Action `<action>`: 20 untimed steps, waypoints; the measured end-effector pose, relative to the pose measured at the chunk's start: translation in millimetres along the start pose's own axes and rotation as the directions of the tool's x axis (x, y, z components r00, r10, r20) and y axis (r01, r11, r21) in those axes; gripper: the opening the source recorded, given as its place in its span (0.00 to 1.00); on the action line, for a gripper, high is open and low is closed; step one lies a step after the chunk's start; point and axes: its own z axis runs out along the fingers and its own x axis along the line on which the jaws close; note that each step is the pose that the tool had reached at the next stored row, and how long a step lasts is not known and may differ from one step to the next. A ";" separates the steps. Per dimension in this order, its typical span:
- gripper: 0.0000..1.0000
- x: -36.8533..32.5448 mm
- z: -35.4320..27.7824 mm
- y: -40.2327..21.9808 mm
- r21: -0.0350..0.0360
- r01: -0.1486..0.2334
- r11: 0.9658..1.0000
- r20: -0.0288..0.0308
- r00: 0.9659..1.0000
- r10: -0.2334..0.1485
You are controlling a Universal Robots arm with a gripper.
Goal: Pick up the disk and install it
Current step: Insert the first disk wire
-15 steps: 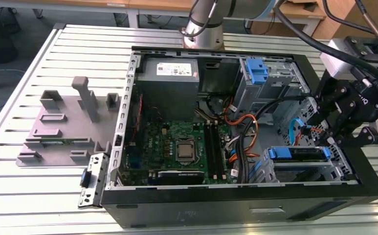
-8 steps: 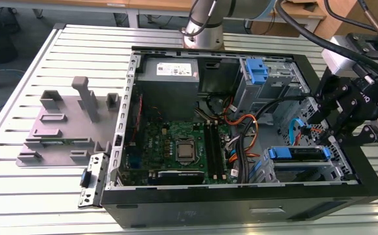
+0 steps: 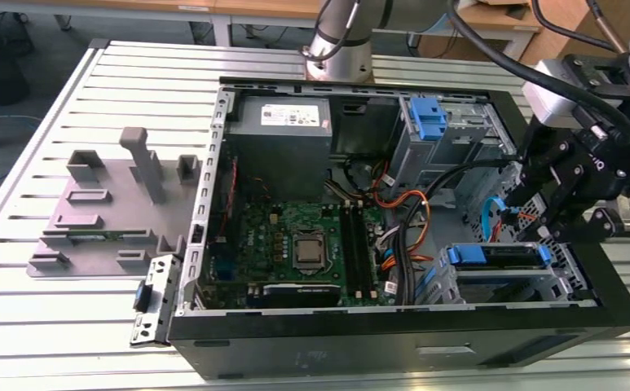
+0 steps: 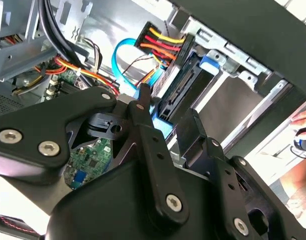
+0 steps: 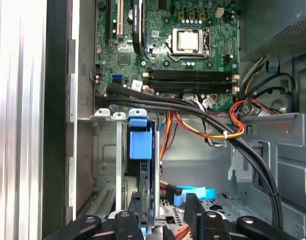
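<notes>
The disk (image 3: 497, 255) sits in the metal drive cage (image 3: 510, 285) inside the open computer case (image 3: 402, 334), at about four o'clock in the exterior view. Its blue rail shows along the top edge. In the first wrist view the disk (image 5: 141, 145) stands on its thin edge in a slot of the cage (image 5: 105, 165), with a blue tab on its end. In the second wrist view the disk (image 4: 180, 87) has red, yellow and black wires (image 4: 160, 42) lying loose beside it, and a light blue cable (image 4: 120, 62) curls just beside it.

The gripper (image 3: 570, 224) hangs just above the disk, at about three o'clock in the exterior view. In the first wrist view its black fingers (image 5: 195, 210) are spread apart and hold nothing.

The green motherboard (image 3: 298, 244) lies in the middle of the case. A grey power box (image 3: 282, 122) sits at twelve o'clock. A grey holder (image 3: 113, 204) rests on the table (image 3: 32, 309) at nine o'clock.
</notes>
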 end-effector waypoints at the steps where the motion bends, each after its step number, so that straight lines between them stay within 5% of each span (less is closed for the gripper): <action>1: 0.48 0.0 0.0 1.5 0.000 0.000 1.000 0.000 1.000 0.000; 16: 0.48 0.3 4.0 6.2 0.000 0.000 1.000 0.000 1.000 0.000; 20: 0.48 3.4 6.9 6.1 0.000 0.000 1.000 -0.006 1.000 0.000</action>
